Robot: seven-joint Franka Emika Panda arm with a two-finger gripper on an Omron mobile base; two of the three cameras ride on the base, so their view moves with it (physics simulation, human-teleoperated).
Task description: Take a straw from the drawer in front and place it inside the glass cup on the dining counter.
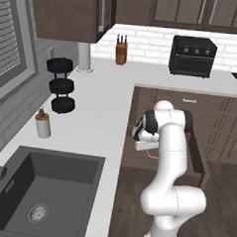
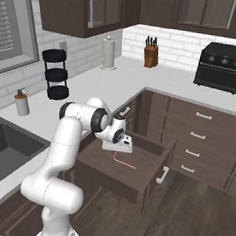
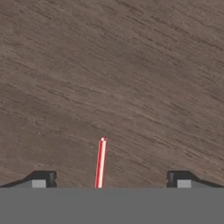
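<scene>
Fingertips [image 3: 43, 179]: 2 dark tips rise at the bottom of the hand view, well apart, with the straw lying between them. Nothing is held.
Gripper [image 2: 117, 149]: jaws at full width, pointing down into the drawer. Judgement: the wide setting leaves clearance on both sides of a very thin target before closing.
Straw [image 3: 101, 162]: thin pinkish-red stick lying flat on the drawer floor, roughly centred between the tips in the hand view; its far end stops partway up that view. In the right base view it extends from under the hand toward the drawer front.
Drawer [image 2: 151, 165]: dark brown wood, pulled out from the cabinet run, silver bar handle on its front. Open position gives the arm vertical access to the floor (no other contents are visible).
Arm posture: elbow raised, wrist folded down over the drawer, which keeps the hand above the straw.
Step in hand: judged as already lowered to the straw, ahead of closing.
Risk: a stick this slim may roll or slip if the jaws close off-centre.
Remaining: pick-up, transfer and placement in the glass cup are not yet done.
</scene>
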